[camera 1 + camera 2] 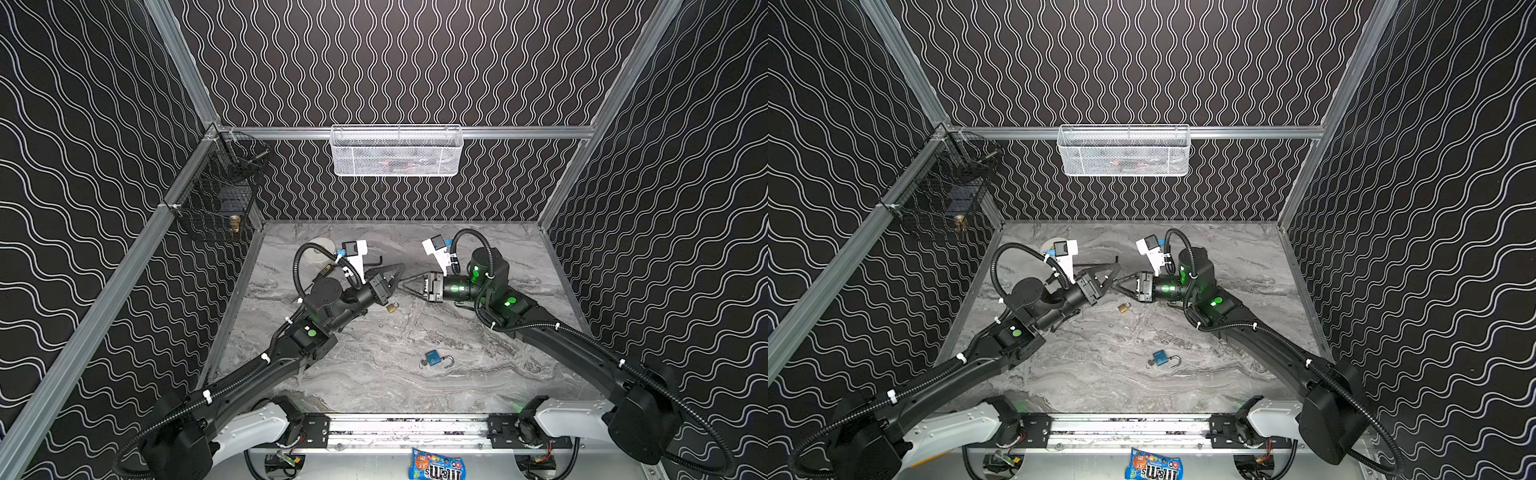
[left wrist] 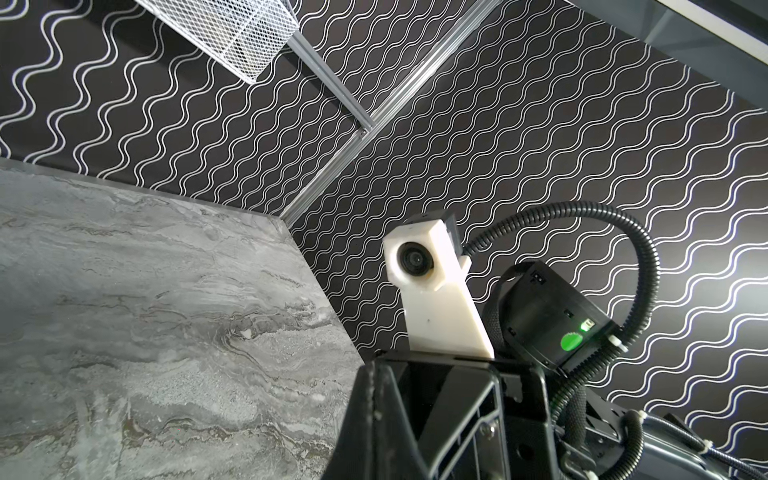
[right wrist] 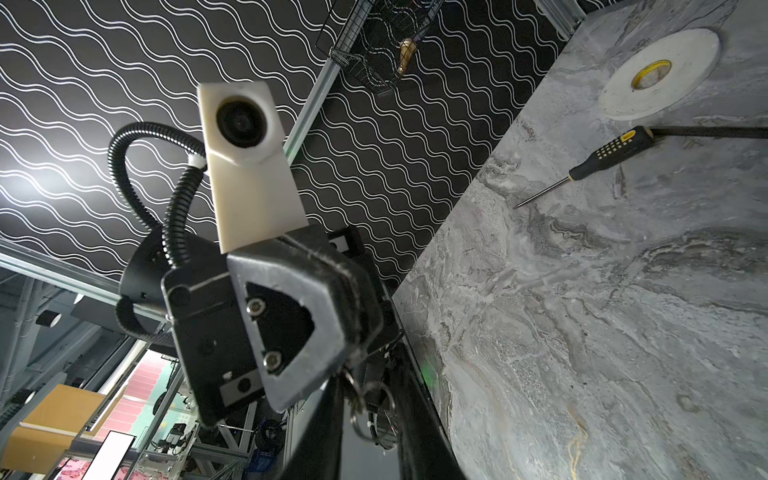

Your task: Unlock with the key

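Above tabletop middle, toward far edge: left claw [image 1: 398, 271] clenched, tip to tip with right claw [image 1: 404, 285]; right's partly open. Key ring [image 3: 369, 405] dangles at meeting tips; key itself hidden, holder unclear. Key likely light, thin, stiff, slippery: pinch head, leave blade free. Brass padlock [image 1: 391, 308] lies on tabletop [image 1: 374, 386] near middle, close by claws; likely dense, rigid, may skid: clamp body flanks, keep keyway exposed.

A small brass padlock [image 1: 391, 307] lies centrally, and a blue padlock [image 1: 433, 358], shackle swung open, lies nearer the front.
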